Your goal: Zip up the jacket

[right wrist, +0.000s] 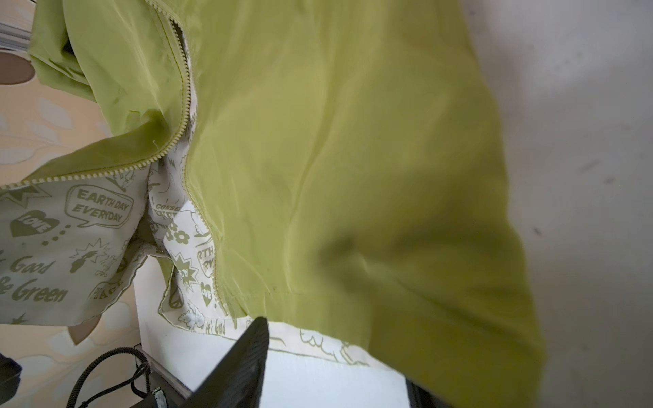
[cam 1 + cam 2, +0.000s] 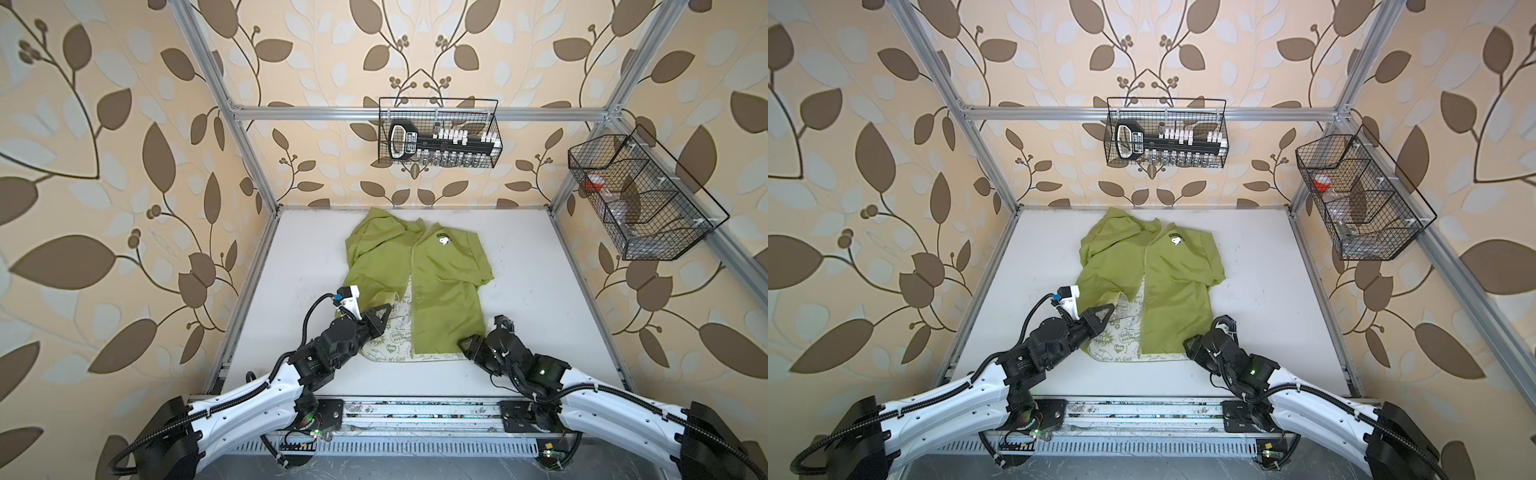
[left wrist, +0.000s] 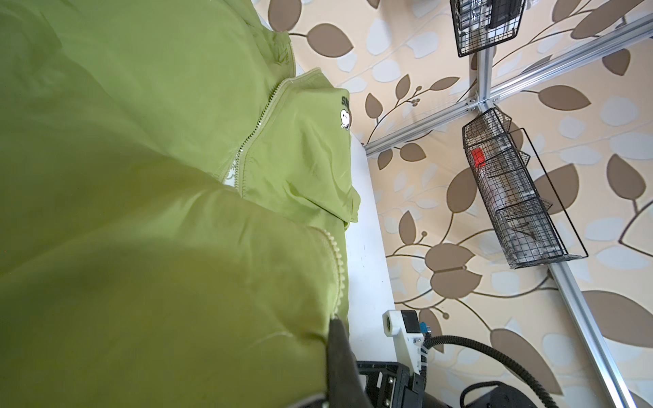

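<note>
The left gripper (image 2: 387, 312) was clamped shut on a flap of the jacket (image 2: 446, 286), which lay spread beyond both. The right gripper (image 2: 466, 347), jaws apart over the hem (image 1: 300, 300), ought to bite nearer the zip (image 1: 182, 106).

Colour notes: jacket (image 2: 444, 270) lime green, table (image 2: 540, 291) white.
Lining (image 2: 395, 332) beside black left gripper (image 2: 386, 311) white with green doodle print; zipper teeth (image 1: 169, 148) pale yellow-green; wallpaper (image 2: 104, 166) beige, brown leaves.
</note>
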Motion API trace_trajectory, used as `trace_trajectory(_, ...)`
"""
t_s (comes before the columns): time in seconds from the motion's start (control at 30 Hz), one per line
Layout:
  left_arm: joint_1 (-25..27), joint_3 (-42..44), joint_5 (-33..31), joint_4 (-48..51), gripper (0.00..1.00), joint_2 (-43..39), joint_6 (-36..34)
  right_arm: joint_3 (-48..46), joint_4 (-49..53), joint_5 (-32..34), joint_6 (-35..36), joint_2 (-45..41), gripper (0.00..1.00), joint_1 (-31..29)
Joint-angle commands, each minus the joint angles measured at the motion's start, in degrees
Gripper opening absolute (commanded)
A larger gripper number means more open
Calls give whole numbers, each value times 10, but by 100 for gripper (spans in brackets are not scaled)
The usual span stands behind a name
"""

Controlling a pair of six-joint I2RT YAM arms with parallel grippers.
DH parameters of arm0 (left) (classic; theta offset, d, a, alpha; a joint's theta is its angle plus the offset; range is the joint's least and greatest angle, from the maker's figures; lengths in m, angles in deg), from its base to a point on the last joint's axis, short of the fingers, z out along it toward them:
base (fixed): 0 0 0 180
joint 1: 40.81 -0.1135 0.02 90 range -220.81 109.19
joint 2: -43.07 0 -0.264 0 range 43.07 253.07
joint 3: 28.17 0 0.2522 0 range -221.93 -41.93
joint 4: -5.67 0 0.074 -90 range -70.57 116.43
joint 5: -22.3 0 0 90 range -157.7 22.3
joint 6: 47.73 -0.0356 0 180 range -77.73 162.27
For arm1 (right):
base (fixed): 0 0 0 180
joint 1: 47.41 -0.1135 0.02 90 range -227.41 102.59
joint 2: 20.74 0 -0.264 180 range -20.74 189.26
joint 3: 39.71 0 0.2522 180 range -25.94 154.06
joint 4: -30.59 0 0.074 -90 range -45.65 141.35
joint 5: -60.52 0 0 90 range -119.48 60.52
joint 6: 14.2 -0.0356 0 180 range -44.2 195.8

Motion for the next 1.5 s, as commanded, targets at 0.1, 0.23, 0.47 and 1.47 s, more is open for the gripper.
trace_trajectory(0.1,-5,-6,8,-24,0,6,4,-26,-77,-24,-2,26,60,13)
trace_trajectory(0.23,-5,-8,12,-31,0,14,4,-36,-138,-37,-19,60,59,9)
trace_trajectory(0.47,-5,-7,17,-35,0,13,6,-27,-192,1,-48,95,61,-41)
trace_trajectory(1.47,-5,18,19,-12,0,-43,15,112,-397,-3,-74,408,56,-133)
